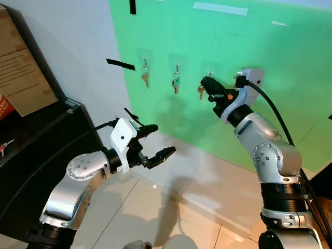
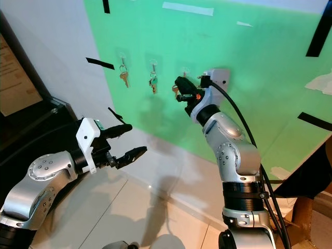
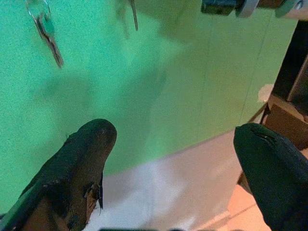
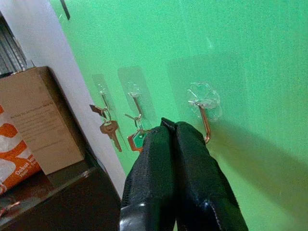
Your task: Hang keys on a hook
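Observation:
Three clear hooks sit in a row on the green wall. The left hook holds a brass key [image 1: 145, 79] and the middle one a green-capped key [image 1: 176, 83]. The right hook [image 4: 204, 117] is bare. My right gripper [image 1: 206, 83] is raised just in front of that bare hook, a little below and left of it. It is shut on a set of keys, and a brass key [image 1: 200, 92] dangles under its tip. My left gripper [image 1: 163, 139] is held out lower down, away from the wall, open with nothing between its fingers [image 3: 82, 168].
A dark cabinet [image 1: 36, 140] stands on the left with a cardboard box [image 1: 21, 67] on top. Black tape strips [image 1: 120, 64] mark the wall. Pale tiled floor [image 1: 197, 207] lies below, and dark furniture [image 2: 311, 176] stands at the far right.

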Robot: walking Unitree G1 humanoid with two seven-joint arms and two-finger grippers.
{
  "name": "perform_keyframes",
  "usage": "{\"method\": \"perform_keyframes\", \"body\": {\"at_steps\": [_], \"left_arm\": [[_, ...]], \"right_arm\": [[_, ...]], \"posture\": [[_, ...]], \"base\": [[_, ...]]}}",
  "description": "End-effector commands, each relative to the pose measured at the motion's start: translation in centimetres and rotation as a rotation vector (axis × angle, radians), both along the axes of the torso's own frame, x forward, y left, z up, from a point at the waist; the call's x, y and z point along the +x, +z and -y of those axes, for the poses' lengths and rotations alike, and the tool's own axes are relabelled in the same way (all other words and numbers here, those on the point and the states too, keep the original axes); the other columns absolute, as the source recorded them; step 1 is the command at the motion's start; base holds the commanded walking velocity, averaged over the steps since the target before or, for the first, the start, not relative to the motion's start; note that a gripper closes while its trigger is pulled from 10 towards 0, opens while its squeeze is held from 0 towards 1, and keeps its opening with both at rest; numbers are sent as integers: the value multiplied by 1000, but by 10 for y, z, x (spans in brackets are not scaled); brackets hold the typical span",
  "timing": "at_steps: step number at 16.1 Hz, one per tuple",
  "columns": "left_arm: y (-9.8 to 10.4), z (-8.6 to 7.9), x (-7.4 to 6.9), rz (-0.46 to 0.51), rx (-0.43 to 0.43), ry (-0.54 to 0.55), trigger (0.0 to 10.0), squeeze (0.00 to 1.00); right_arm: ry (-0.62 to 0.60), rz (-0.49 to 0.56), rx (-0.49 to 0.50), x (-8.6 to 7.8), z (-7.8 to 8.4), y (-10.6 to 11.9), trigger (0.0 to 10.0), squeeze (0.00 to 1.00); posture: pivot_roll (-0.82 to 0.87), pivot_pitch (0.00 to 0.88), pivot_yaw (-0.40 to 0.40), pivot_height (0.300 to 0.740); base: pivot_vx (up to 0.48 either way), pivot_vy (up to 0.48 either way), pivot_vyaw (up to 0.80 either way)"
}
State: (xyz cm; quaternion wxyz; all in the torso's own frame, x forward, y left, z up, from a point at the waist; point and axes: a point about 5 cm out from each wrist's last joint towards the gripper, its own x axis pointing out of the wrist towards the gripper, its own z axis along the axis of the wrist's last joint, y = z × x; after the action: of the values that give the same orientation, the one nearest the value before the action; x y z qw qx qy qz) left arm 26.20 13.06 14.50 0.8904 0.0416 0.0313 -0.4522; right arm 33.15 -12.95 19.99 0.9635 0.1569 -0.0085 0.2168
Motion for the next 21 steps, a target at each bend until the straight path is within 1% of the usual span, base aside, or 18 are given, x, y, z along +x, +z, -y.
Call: {"method": "perform_keyframes", "body": {"at_steps": [1,4,5,11,13,16,18,19,20,21], "left_arm": [[4,-1,2,31,6,9,10000,0],[7,0,3,59,-13,25,10000,0],[7,0,3,63,-16,29,10000,0],[7,1,3,75,-20,29,10000,0],[7,1,3,72,-21,27,10000,0],[7,0,3,70,-20,26,10000,0],[7,0,3,69,-19,28,10000,0],[7,-1,3,69,-19,29,10000,0],[7,0,3,68,-19,29,10000,0],[7,0,3,66,-19,29,10000,0]], "right_arm": [[-3,9,26,2,0,6,10000,0],[-27,-6,50,6,1,5,10000,0],[-54,-17,59,8,4,3,10000,0],[-105,-78,77,13,8,-5,10000,0],[-175,-134,107,16,18,-14,10000,0],[-116,-161,64,11,13,-21,10000,0],[-42,-167,28,2,5,-28,10000,0],[-32,-169,23,0,4,-29,10000,0],[-27,-177,13,-3,3,-33,10000,682],[-31,-184,13,-5,4,-36,10000,1000]], "posture": [[-25,0,57,740],[-23,0,53,740],[-22,0,52,740],[-23,0,53,740],[-22,0,54,740],[-22,0,55,740],[-24,0,57,740],[-24,0,57,740],[-25,0,57,740],[-24,0,57,740]], "base": [[0,0,0],[0,0,0],[0,0,0],[0,0,0],[0,0,0],[0,0,0],[0,0,0],[0,0,0],[0,0,0],[0,0,0]]}}
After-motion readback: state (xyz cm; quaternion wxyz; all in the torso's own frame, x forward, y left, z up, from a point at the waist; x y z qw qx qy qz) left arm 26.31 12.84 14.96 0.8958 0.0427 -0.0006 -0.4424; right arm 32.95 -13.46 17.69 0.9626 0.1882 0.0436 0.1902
